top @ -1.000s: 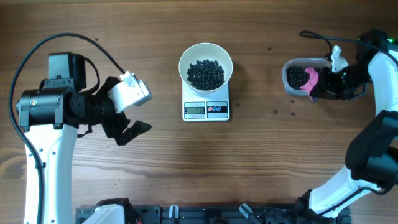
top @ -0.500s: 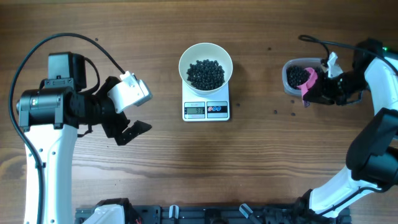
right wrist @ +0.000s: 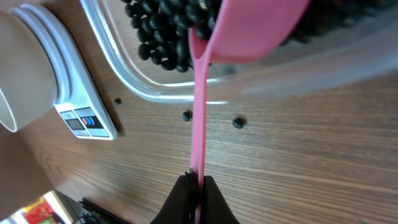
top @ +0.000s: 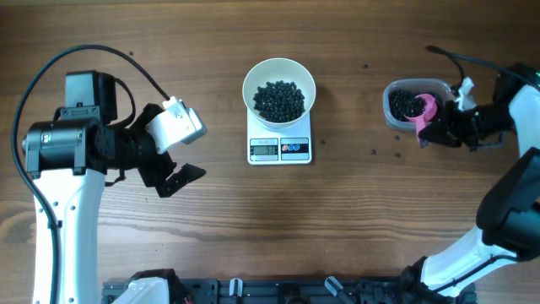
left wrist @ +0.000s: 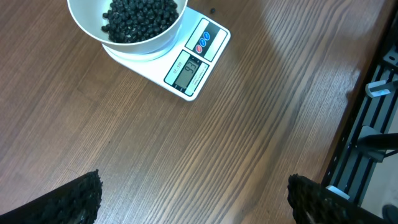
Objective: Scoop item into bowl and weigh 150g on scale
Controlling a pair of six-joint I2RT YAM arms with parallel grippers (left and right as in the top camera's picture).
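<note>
**Right gripper** (right wrist: 196, 186), clamped on the pink scoop (right wrist: 200, 93) by its handle, has turned slightly; the scoop head remains over the clear tub (right wrist: 124, 71) of black beads (right wrist: 158, 37). Beyond, the part-filled white bowl (top: 253, 80) sits on the scale (top: 279, 149), so another scoop seems pending. **Left gripper** (left wrist: 196, 196) is idle, spread wide.

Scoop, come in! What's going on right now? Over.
Right fingers shut on pink scoop, head at the tub. Left fingers open, empty. Bowl of beads on scale. Stray beads on table, nothing big blocking.
</note>
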